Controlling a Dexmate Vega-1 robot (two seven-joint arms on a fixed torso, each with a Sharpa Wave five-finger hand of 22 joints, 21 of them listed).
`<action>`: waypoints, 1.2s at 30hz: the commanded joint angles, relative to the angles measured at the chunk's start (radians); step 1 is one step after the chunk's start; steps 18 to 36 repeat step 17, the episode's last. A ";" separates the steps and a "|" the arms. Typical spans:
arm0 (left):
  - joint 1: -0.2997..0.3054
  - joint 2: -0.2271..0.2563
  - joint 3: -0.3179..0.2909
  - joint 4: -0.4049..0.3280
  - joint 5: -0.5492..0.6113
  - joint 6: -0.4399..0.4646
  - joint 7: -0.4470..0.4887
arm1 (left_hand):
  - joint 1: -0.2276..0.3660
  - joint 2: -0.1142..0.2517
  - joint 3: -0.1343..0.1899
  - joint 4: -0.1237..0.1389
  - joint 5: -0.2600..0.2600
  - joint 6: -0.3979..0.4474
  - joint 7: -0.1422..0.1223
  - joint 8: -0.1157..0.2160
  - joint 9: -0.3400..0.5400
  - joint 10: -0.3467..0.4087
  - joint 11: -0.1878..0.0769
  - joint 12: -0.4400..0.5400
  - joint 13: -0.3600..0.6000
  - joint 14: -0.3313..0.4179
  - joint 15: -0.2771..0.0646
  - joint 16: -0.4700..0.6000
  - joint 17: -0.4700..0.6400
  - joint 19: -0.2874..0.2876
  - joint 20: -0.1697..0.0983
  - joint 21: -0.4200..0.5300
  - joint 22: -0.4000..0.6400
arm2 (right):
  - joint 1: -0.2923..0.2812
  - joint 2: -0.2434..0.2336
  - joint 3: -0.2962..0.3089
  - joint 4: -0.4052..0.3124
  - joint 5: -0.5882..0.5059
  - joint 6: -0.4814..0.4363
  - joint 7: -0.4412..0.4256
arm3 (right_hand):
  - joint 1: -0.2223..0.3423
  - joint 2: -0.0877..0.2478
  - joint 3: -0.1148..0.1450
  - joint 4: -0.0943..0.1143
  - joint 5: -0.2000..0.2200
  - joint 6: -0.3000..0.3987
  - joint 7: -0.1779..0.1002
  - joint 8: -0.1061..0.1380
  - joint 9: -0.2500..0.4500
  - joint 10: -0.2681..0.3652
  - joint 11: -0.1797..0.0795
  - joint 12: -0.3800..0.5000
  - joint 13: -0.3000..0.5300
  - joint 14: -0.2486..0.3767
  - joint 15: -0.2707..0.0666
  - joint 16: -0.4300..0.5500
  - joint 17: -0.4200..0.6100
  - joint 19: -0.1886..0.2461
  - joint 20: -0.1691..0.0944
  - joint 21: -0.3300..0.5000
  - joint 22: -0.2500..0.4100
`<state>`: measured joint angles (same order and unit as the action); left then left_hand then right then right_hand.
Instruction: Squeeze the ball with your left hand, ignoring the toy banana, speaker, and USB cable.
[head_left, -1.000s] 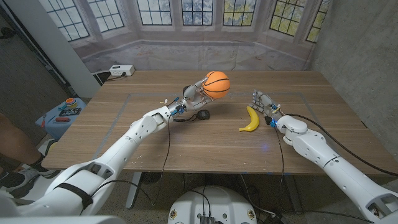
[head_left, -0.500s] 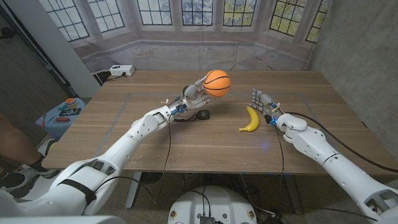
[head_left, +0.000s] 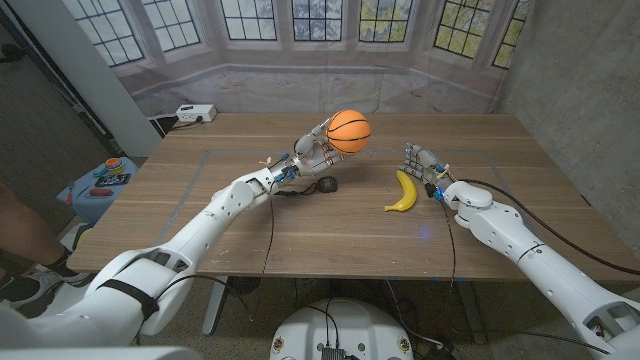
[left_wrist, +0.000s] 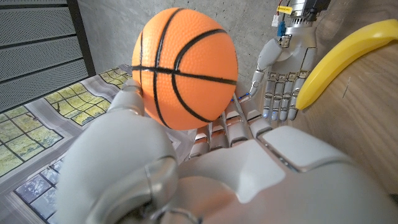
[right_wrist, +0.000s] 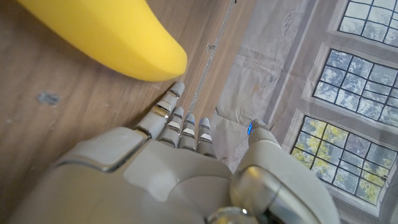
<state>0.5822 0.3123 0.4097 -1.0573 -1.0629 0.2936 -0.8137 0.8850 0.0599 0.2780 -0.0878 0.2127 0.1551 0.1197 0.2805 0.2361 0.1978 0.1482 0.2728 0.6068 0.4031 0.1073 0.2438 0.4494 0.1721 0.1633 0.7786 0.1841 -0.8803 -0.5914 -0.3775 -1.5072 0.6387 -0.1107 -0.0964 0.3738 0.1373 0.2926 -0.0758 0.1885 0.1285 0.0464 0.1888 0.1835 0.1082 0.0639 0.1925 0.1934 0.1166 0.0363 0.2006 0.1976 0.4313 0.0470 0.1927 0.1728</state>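
An orange ball with black seams (head_left: 349, 131) is held up above the table by my left hand (head_left: 318, 148). In the left wrist view the ball (left_wrist: 185, 67) sits between the thumb and fingers of that hand (left_wrist: 205, 155). My right hand (head_left: 424, 166) is held just above the table to the right, fingers apart and holding nothing, just beside the yellow toy banana (head_left: 403, 191). The right wrist view shows my right hand (right_wrist: 180, 155) with the banana's end (right_wrist: 118, 37) close to its fingertips.
A small dark speaker (head_left: 324, 184) with a thin cable lies on the wooden table (head_left: 250, 230) under my left forearm. A white power strip (head_left: 196, 113) sits at the far left corner. My right hand (left_wrist: 283, 74) and the banana (left_wrist: 342, 59) appear behind the ball.
The ball is still in my left hand. My right hand has shifted a little beside the banana.
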 joint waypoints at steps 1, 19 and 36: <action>-0.015 -0.012 -0.001 0.027 0.008 0.013 -0.031 | -0.013 0.000 -0.003 0.002 -0.004 -0.005 -0.002 -0.008 0.001 -0.008 -0.003 -0.007 0.000 -0.008 0.000 -0.001 0.002 -0.004 0.002 -0.007 0.003 | -0.005 -0.002 0.001 -0.006 0.002 -0.009 -0.007 | -0.009 0.001 0.002 -0.009 -0.002 0.005 0.000 0.004 0.004 -0.005 -0.003 0.003 0.002 0.004 0.002 0.006 0.006 0.003 0.007 0.003 0.000; 0.036 -0.024 -0.034 -0.030 -0.016 0.003 0.055 | 0.032 0.047 0.050 -0.050 0.005 0.109 0.000 0.020 0.007 0.102 -0.047 0.032 0.001 0.125 -0.070 0.057 -0.005 0.093 -0.036 0.014 0.005 | 0.012 -0.011 -0.004 0.006 0.002 -0.020 0.014 | -0.010 0.002 0.002 -0.010 -0.002 0.005 0.000 0.004 0.004 -0.005 -0.004 0.003 0.002 0.003 0.002 0.007 0.007 0.004 0.008 0.003 0.000; 0.036 -0.024 -0.034 -0.030 -0.016 0.003 0.055 | 0.032 0.047 0.050 -0.050 0.005 0.109 0.000 0.020 0.007 0.102 -0.047 0.032 0.001 0.125 -0.070 0.057 -0.005 0.093 -0.036 0.014 0.005 | 0.012 -0.011 -0.004 0.006 0.002 -0.020 0.014 | -0.010 0.002 0.002 -0.010 -0.002 0.005 0.000 0.004 0.004 -0.005 -0.004 0.003 0.002 0.003 0.002 0.007 0.007 0.004 0.008 0.003 0.000</action>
